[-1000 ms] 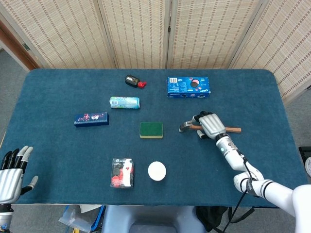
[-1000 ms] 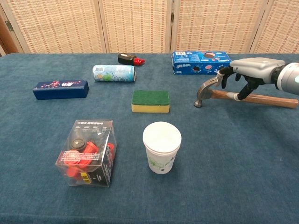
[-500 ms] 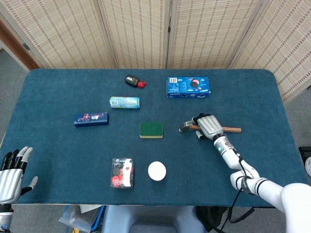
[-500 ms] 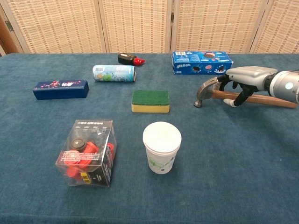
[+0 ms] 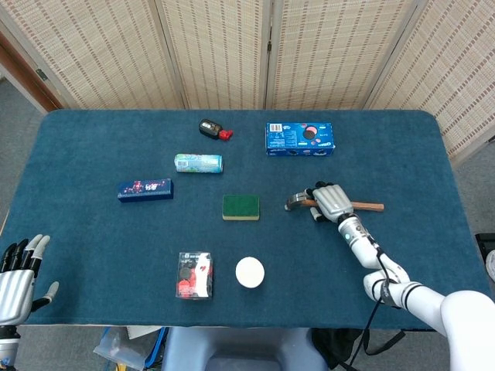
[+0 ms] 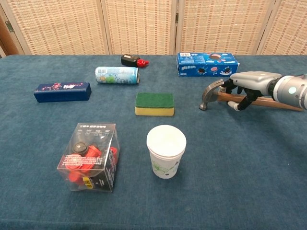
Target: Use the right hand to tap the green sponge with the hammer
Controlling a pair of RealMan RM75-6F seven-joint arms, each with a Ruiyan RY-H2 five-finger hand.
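The green sponge (image 5: 240, 206) (image 6: 154, 103) lies flat at the table's middle. To its right the hammer (image 5: 371, 205) (image 6: 209, 96) lies on the cloth, metal head toward the sponge and wooden handle pointing right. My right hand (image 5: 331, 201) (image 6: 249, 82) rests low on the handle just behind the head. Its fingers (image 6: 236, 104) curve down over the far side of the handle, and I see no tight grip; the hammer stays on the table. My left hand (image 5: 17, 272) hangs off the table's near left corner with its fingers apart, holding nothing.
A white paper cup (image 6: 166, 150) and a clear box of red parts (image 6: 91, 157) stand near the front. Behind the sponge lie a green can (image 6: 117, 75), a dark blue box (image 6: 62, 91), a blue cookie box (image 6: 207, 63) and a small black-and-red object (image 6: 134, 61).
My right hand has sunk lower onto the hammer handle and drawn slightly toward the head. The hammer, the sponge and my left hand have not moved.
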